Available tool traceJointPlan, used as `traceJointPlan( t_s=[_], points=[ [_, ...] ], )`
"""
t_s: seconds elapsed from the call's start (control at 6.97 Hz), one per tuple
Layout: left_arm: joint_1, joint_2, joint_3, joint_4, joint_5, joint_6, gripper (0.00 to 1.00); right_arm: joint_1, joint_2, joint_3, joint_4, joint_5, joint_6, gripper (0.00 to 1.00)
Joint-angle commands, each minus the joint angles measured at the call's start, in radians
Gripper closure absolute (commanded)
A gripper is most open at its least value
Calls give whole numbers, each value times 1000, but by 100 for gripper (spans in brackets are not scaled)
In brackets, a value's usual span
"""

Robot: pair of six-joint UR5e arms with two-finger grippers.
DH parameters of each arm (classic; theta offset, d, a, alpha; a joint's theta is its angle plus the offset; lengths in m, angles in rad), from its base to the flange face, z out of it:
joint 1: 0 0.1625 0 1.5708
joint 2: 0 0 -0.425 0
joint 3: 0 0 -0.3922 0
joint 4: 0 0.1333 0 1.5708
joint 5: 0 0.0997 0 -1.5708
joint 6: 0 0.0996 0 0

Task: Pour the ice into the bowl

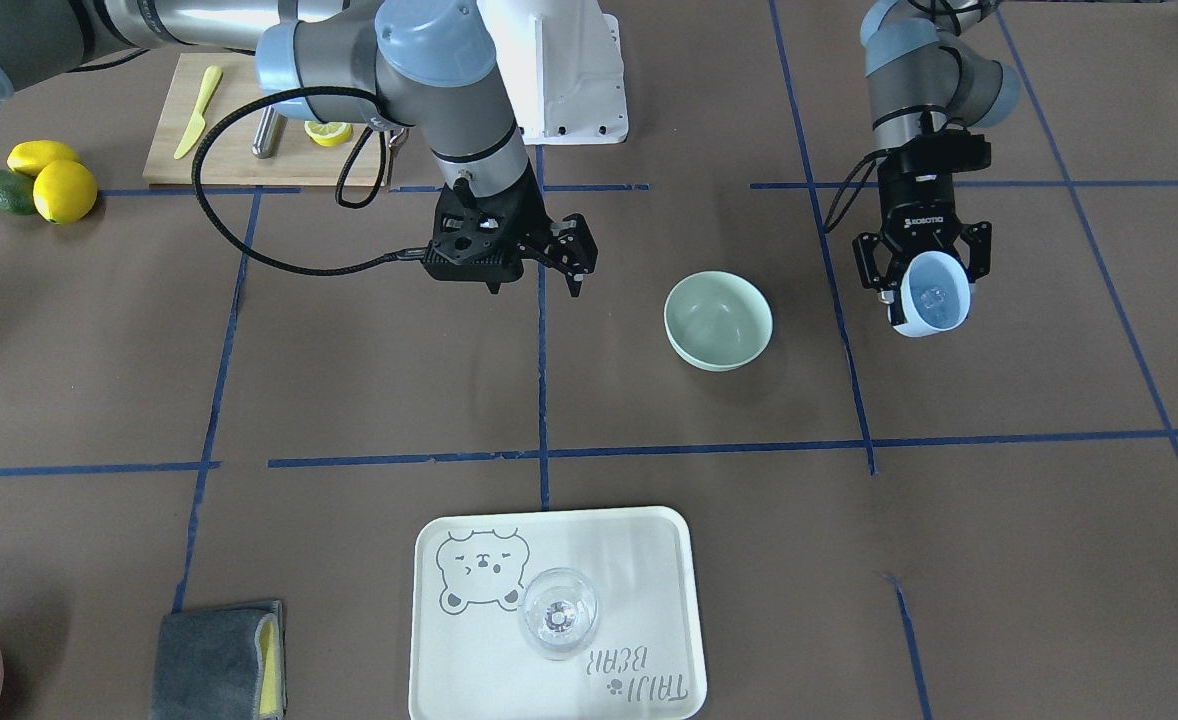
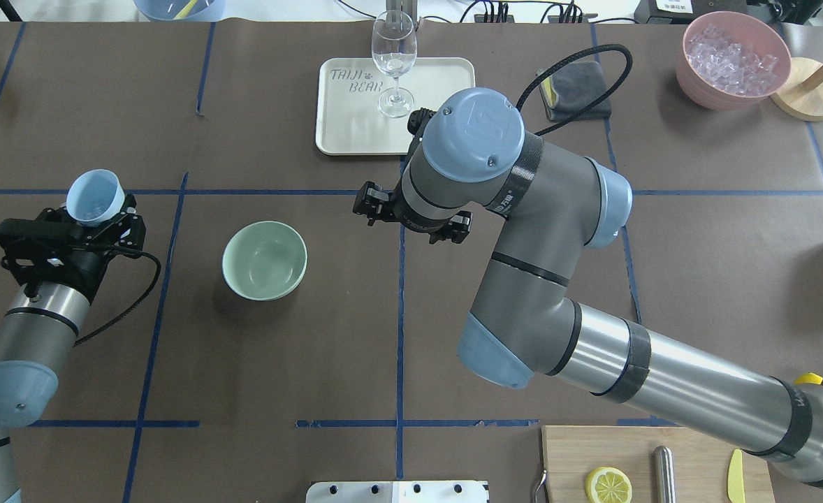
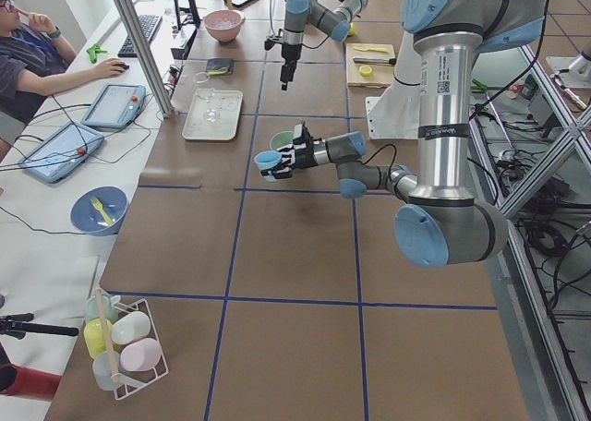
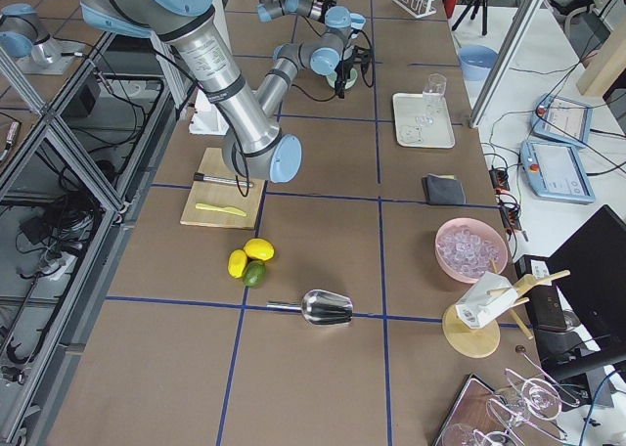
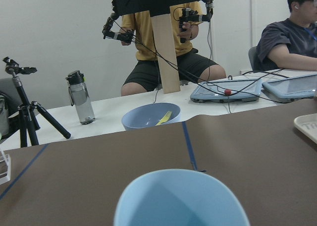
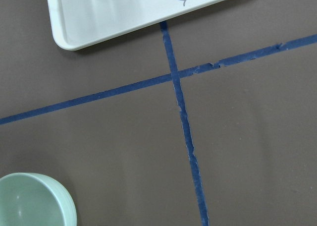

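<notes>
The pale mint-green bowl [image 1: 718,320] stands empty and upright on the brown table; it also shows in the overhead view [image 2: 265,260] and at the bottom left of the right wrist view [image 6: 34,202]. My left gripper [image 1: 934,285] is shut on a light blue cup [image 1: 936,292], held above the table and apart from the bowl, on my left of it [image 2: 95,198]. A few clear ice cubes [image 1: 935,297] lie inside the cup. The cup's rim fills the bottom of the left wrist view [image 5: 181,198]. My right gripper [image 1: 574,255] is open and empty, hanging above the table on the bowl's other side.
A white tray [image 2: 345,105] with a clear wine glass [image 2: 393,59] lies across the table. A pink container [image 2: 729,56] holds more ice at the far right. A grey cloth [image 2: 576,87] is nearby. A cutting board [image 2: 656,464] with a lemon half and knife is near my base.
</notes>
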Motion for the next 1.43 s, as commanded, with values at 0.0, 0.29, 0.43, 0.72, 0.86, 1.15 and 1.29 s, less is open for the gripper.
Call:
traceJointPlan(
  t_s=[0.0, 0.29, 0.43, 0.72, 0.86, 1.15, 1.29],
  points=[
    [7, -76, 9, 8, -4, 115, 100, 16, -49, 29, 0, 1, -6, 0],
    [10, -95, 17, 30, -1, 291, 100, 26, -159, 117, 18, 1, -87, 0],
    [11, -95, 22, 32, 3, 354, 100, 31, -178, 134, 18, 1, -90, 0],
    [17, -121, 45, 44, 52, 628, 100, 31, -178, 135, 20, 0, -90, 0],
    [48, -156, 54, 46, 65, 707, 100, 31, -182, 135, 20, 0, -92, 0],
    [108, -193, 62, 98, 153, 891, 100, 33, -198, 134, 52, -3, -90, 0],
    [108, -193, 68, 124, 155, 987, 100, 31, -198, 134, 55, -3, -90, 0]
  ],
)
